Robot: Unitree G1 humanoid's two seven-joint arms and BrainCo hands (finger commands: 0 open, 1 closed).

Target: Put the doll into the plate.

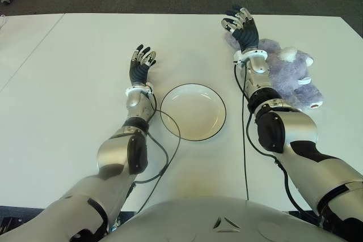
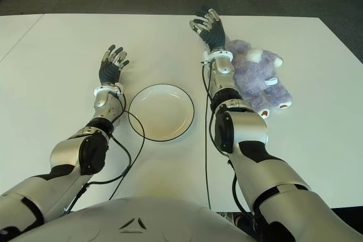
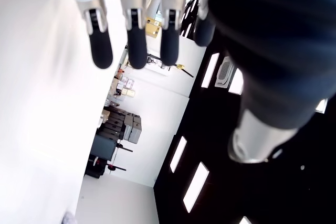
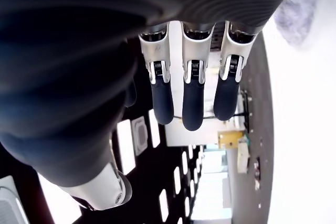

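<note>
1. Lying on its side on the white table (image 1: pixel 68 83), the purple doll (image 1: pixel 289 75) sits at the robot's right, well outside the plate (image 1: pixel 193 111).
2. Plate is white with a dark rim, holds nothing, and stands between the two forearms, near the table's middle.
3. Right forearm passes between plate and doll; its wrist overlaps the doll's near edge in the eye views, so part of the plush is hidden behind it.
4. Black cables trail along both arms; the left one loops on the table just beside the plate's left rim.
5. Right hand (image 1: pixel 241 26) is stretched forward past the doll's head end, fingers (image 4: pixel 191 103) extended and slightly spread, holding nothing. Contact with the doll cannot be confirmed.
6. Left hand (image 1: pixel 140 66) shows left of the plate and farther out, palm inward, fingers (image 3: pixel 136 45) straight and relaxed, holding nothing.
7. Dark carpet lies beyond the table's far edge.
</note>
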